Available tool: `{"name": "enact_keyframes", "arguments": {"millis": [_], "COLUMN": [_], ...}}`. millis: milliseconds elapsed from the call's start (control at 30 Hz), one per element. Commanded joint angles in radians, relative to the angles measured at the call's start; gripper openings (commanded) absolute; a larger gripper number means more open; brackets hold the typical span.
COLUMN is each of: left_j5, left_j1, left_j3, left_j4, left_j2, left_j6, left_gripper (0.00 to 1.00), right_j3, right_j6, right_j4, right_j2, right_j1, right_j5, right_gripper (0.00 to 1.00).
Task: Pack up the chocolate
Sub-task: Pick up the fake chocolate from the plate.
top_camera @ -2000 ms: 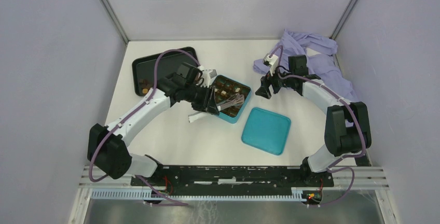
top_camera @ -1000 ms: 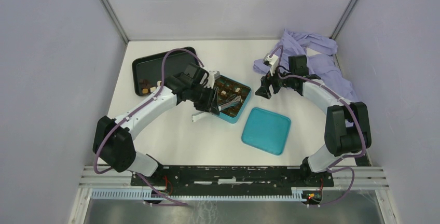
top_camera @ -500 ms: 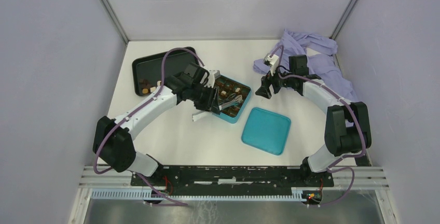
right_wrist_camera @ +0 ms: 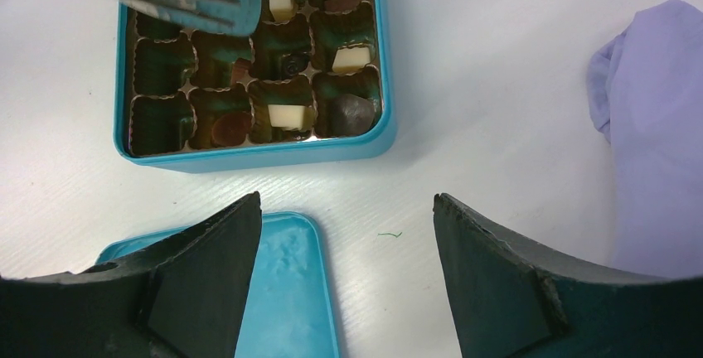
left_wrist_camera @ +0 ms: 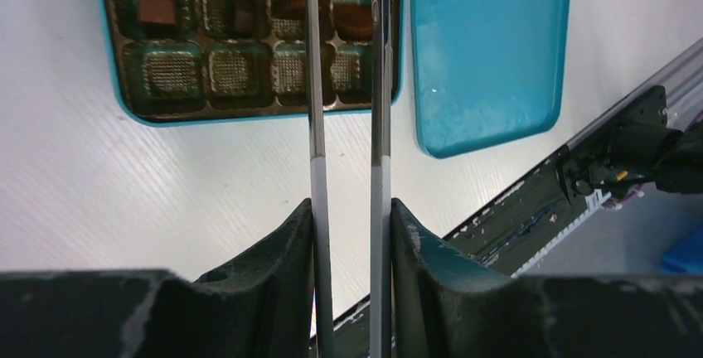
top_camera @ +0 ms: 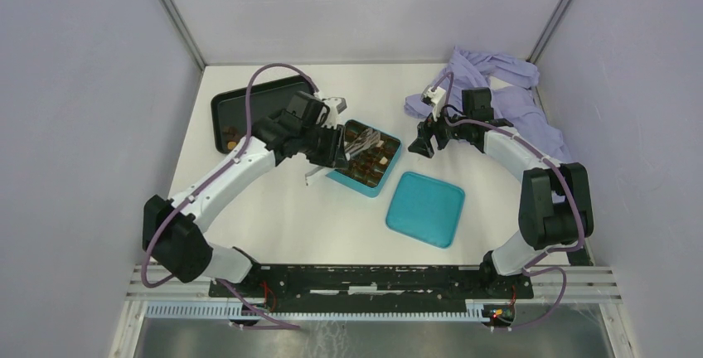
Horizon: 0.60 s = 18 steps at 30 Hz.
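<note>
Steel tongs (left_wrist_camera: 380, 118) are sitting pinched in my left claw (left_wrist_camera: 348, 209), whose jaws are squeezing narrow on the two arms. The arms are reaching out ahead of it over the teal box (right_wrist_camera: 249, 157). Their tips are running out of my wrist view, so I cannot tell whether they are gripping anything. Chocolate (right_wrist_camera: 286, 115) is lying in several cells of the brown insert (left_wrist_camera: 228, 68), in cream, tan and dark bits, just ahead of my right claw (right_wrist_camera: 346, 200), which is hanging wide and gripping nothing. Some loose pieces (top_camera: 235, 136) are resting on the black tray (top_camera: 257, 101) behind my left claw. The teal lid (right_wrist_camera: 286, 292) is lying flat, low beneath my right claw, near the box but not touching it, and a purple cloth (right_wrist_camera: 655, 126) is bunching off to that claw's side.
</note>
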Motion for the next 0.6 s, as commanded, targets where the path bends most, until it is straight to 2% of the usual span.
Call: {"name": "enact_keyframes", "arguments": {"millis": [0, 267, 567], "left_j5": [-0.108, -0.111, -0.138], "left_j1": [0.040, 0.236, 0.406], "left_j3": [0.053, 0.081, 0.173], "left_j4": [0.054, 0.060, -0.094], "left_j2": [-0.065, -0.036, 0.066], "left_j6": [-0.023, -0.017, 0.045], "left_gripper": [0.39, 0.39, 0.40], "right_j3": [0.001, 0.000, -0.006], "right_j6": [0.005, 0.005, 0.001], "right_j4": [0.028, 0.029, 0.031], "right_j2": [-0.009, -0.012, -0.018], "right_j1": [-0.005, -0.007, -0.010], "right_j5": [-0.030, -0.035, -0.035], "right_gripper": [0.82, 0.82, 0.82]}}
